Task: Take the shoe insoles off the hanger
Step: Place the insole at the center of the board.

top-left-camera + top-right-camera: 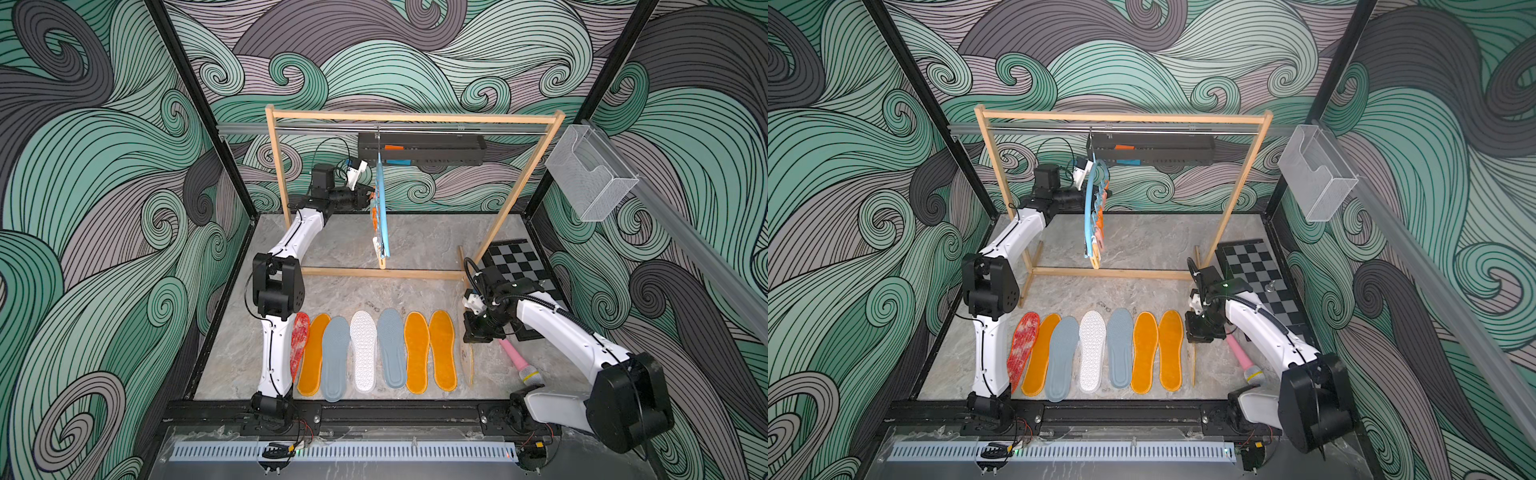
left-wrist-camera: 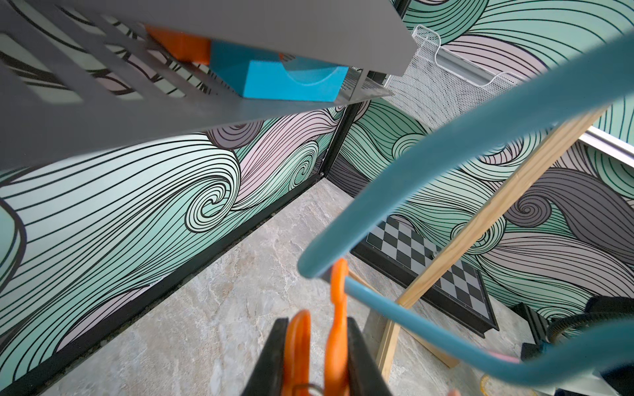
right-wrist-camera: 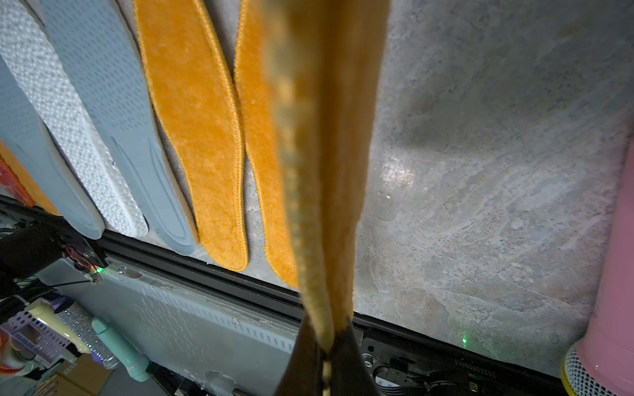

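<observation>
Top views: desk (image 1: 415,245) bearing wooden rack (image 1: 415,117), blue hanger (image 1: 383,216) hung there, seven insoles (image 1: 363,351) rowed in front. Eighth insole (image 3: 326,154) pinched by right fingers (image 3: 353,370); hanger's orange clip (image 2: 338,325) clamped by left fingers (image 2: 269,360). Lay eighth flat beside row, then release.

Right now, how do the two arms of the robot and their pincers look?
The left arm and right arm match: smooth white shells between boxy black joints. A thin black cable runs along the left; a thick ribbed black hose loops over the right. The left pincer and right pincer have flat black fingers.
</observation>
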